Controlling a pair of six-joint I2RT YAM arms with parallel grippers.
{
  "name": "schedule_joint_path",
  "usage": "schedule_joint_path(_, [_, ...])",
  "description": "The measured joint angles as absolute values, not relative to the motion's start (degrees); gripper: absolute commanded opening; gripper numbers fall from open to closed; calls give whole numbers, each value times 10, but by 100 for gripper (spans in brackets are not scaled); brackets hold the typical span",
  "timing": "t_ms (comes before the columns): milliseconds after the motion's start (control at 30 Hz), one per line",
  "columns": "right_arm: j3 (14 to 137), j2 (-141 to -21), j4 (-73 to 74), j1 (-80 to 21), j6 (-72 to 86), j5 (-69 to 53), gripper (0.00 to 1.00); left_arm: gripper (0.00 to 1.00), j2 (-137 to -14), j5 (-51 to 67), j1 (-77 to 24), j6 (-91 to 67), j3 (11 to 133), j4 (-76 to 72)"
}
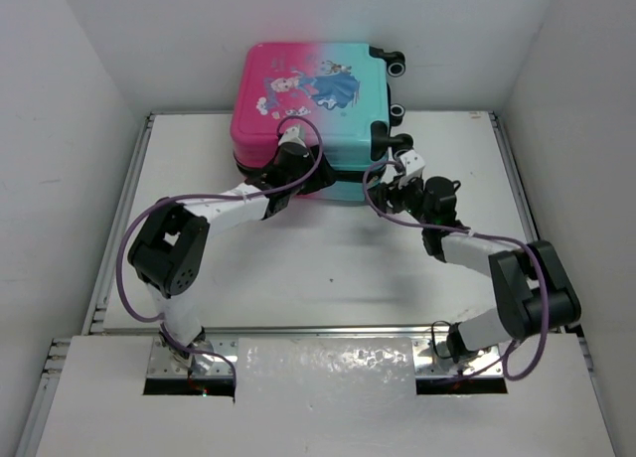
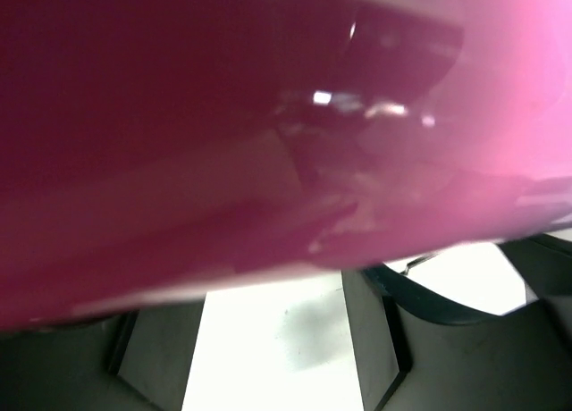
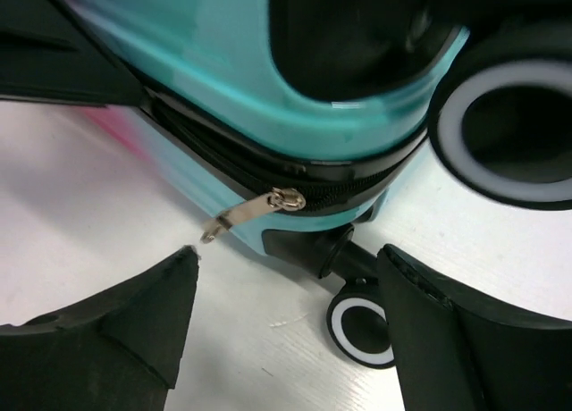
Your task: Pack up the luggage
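You see one luggage (image 1: 318,79) flat at the desk's (image 1: 298,268) far edge; right end effector (image 3: 288,255), fingers (image 3: 116,331) apart, near one zipper pull (image 3: 239,214); left end effector (image 1: 290,147) at its pink shell, partly open.

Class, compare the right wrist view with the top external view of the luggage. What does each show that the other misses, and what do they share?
Right wrist only: the metal zipper pull hanging from the side of the luggage. Top external only: the cartoon princess on the lid. Both: the teal shell, the black wheels and the open right hand.
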State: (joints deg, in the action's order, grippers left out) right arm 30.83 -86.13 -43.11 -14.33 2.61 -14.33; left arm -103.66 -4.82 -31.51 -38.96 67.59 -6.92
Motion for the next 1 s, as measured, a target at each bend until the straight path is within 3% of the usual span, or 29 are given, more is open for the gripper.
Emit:
schedule_joint_path(200, [302, -810, -416, -143, 16, -140, 73, 58, -1039, -46, -314, -390, 683, -60])
schedule_joint_path(267, [309, -824, -408, -143, 6, -136, 67, 58, -1039, -46, -314, -390, 683, -60])
schedule_joint_path(433, [359, -897, -384, -143, -10, -125, 64, 58, -1041, -44, -314, -390, 686, -57])
schedule_joint_path(767, [413, -985, -359, -141, -4, -151, 32, 58, -1042, -42, -314, -390, 688, -55])
schedule_joint_path(933, [398, -989, -384, -141, 22, -156, 0, 58, -1042, -40, -313, -391, 689, -54])
schedule_joint_path(1000, [385, -989, -408, -143, 24, -150, 0, 58, -1043, -39, -313, -390, 690, -54])
